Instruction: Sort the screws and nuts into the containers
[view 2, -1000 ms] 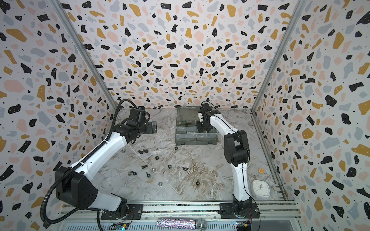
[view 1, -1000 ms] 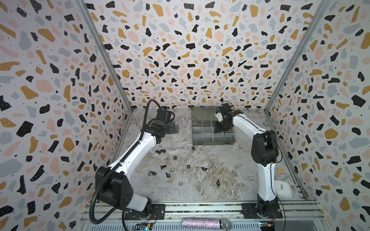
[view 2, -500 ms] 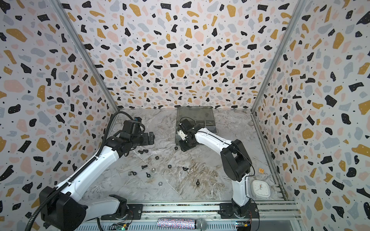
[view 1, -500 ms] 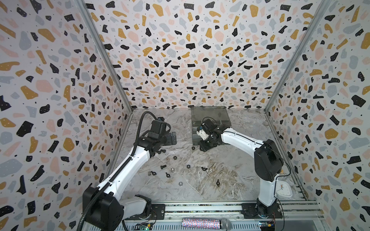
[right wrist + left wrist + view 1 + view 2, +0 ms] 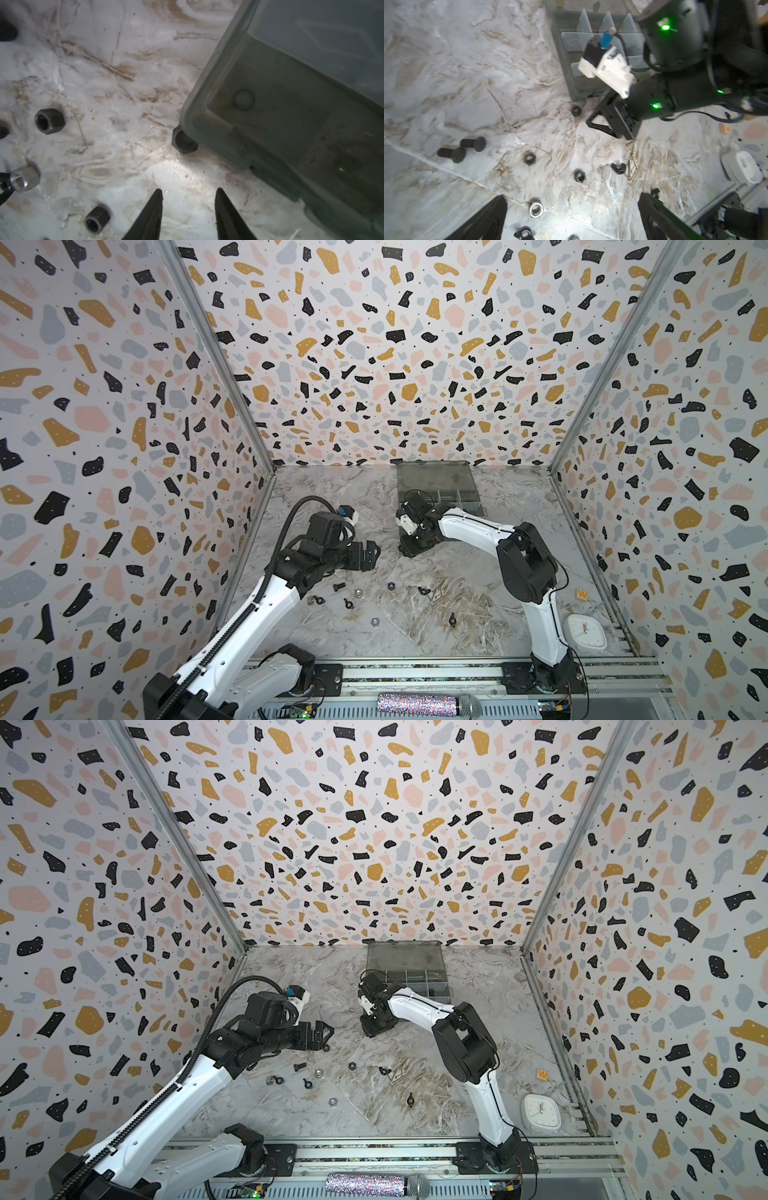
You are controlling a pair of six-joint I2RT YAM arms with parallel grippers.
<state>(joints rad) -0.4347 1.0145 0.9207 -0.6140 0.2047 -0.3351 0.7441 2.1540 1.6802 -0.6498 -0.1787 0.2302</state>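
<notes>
In both top views the left arm runs off the bottom edge. The left tool (image 5: 371, 552) hangs high over the desk (image 5: 478, 614), jaws spread wide with nothing between them. In the left wrist view only its fingertips (image 5: 488, 220) show, cut by the picture's edge, as is a black wing nut (image 5: 523, 232). The right arm lies across the near left corner of the organizer box (image 5: 467, 501) and hides the containers (image 5: 573, 41) there; what the visible ones hold I cannot make out. In the right wrist view one black nut (image 5: 184, 143) sits tight against the box corner, partly covered by it.

The desk is marble-patterned, white with brown veins. Terrazzo-speckled walls (image 5: 374, 364) close it in on three sides and a metal rail (image 5: 415, 672) runs along the front.

The screws (image 5: 473, 143), three short black bolts, lie near the left arm, two of them side by side and the third apart. The nuts (image 5: 530, 159), black and silver, are scattered on the desk between the arms, all outside the box. Thin brass-coloured slivers (image 5: 634, 160), perhaps slim screws, are hard to read. The right tool (image 5: 188, 189) points at the desk just beside the box corner, jaws partly apart and empty. The box stands at the back, its lid (image 5: 432, 479) open flat towards the rear wall. Further right are an orange tag (image 5: 583, 594) and a white clock (image 5: 586, 630).
</notes>
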